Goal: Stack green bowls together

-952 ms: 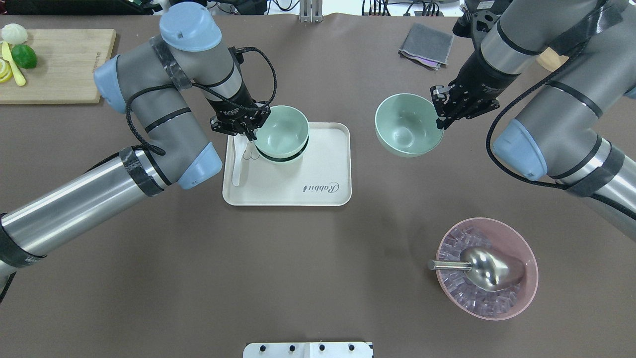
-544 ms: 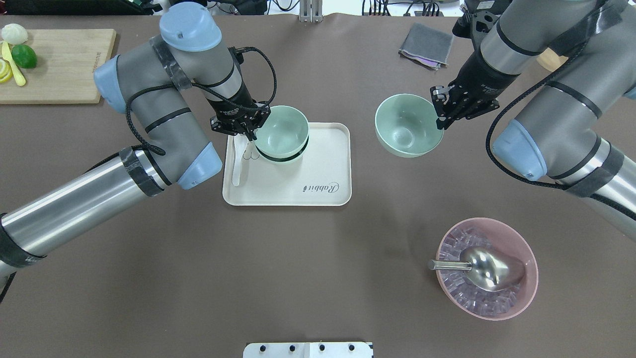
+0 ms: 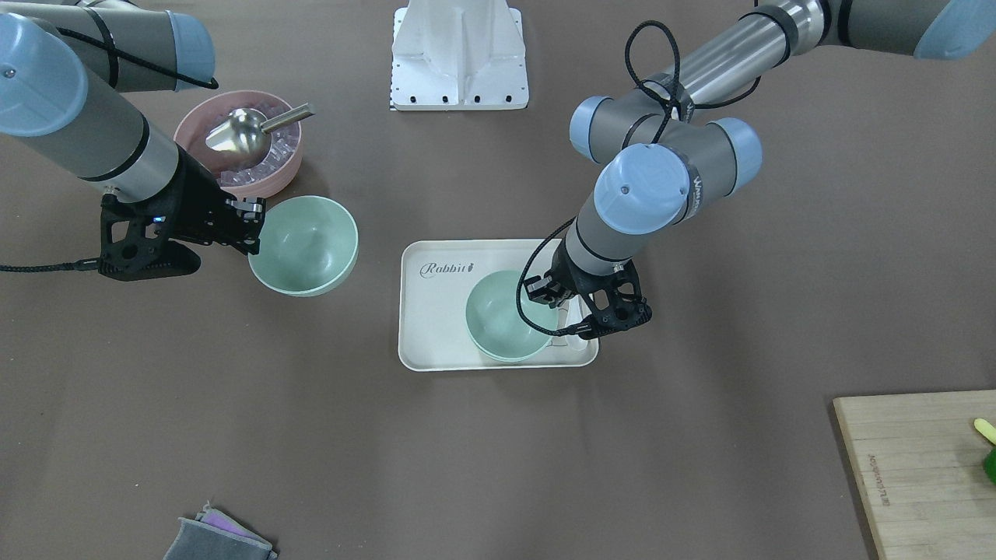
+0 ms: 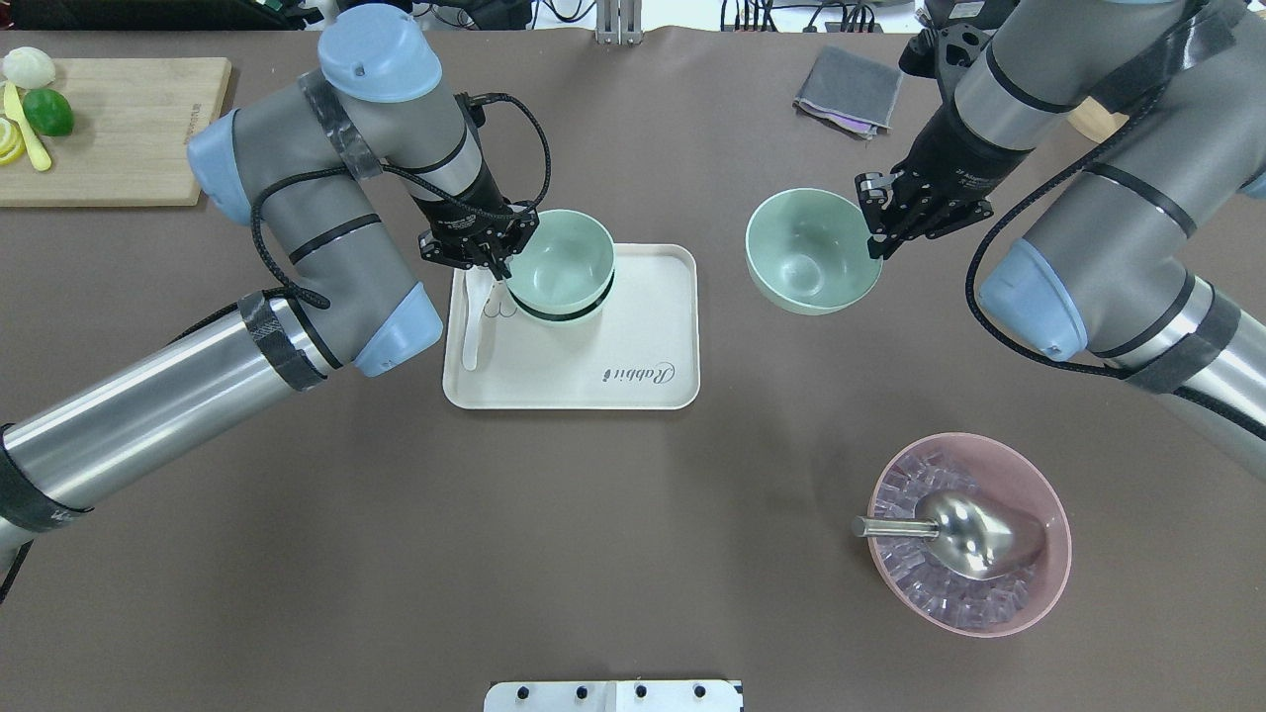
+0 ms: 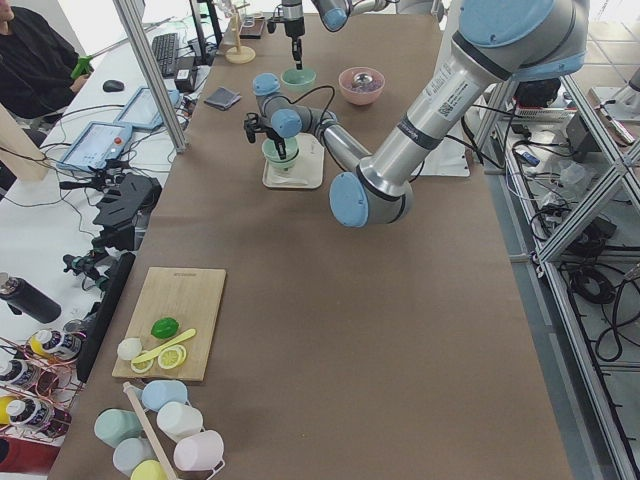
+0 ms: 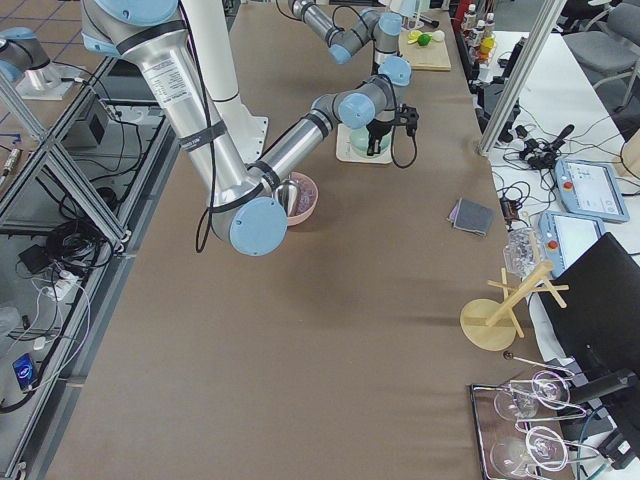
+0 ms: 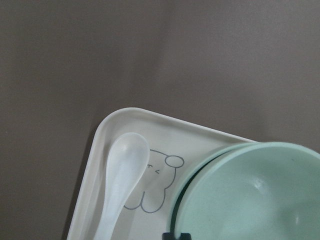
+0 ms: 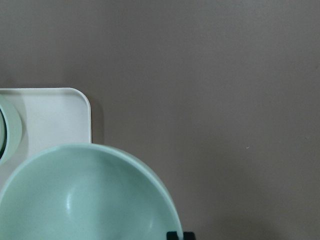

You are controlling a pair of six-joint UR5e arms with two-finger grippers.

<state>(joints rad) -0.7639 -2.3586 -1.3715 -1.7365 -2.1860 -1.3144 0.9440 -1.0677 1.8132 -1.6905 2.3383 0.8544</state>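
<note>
Left gripper (image 4: 499, 267) clamps a pale mint-green round plastic bowl (image 4: 564, 259) over the cream tray (image 4: 574, 356) (right gripper (image 4: 874, 242) clamps a second bowl (image 4: 806, 252)).

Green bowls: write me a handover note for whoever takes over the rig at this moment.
Left pincer: shut on the rim of the upper green bowl, over the cream tray.
Lower green bowl: directly under it; seated or apart, cannot tell.
Right pincer: shut on the rim of the third green bowl, beside the tray, seemingly lifted.
Done: two bowls roughly nested.
To do: bring the third over and stack it.
</note>
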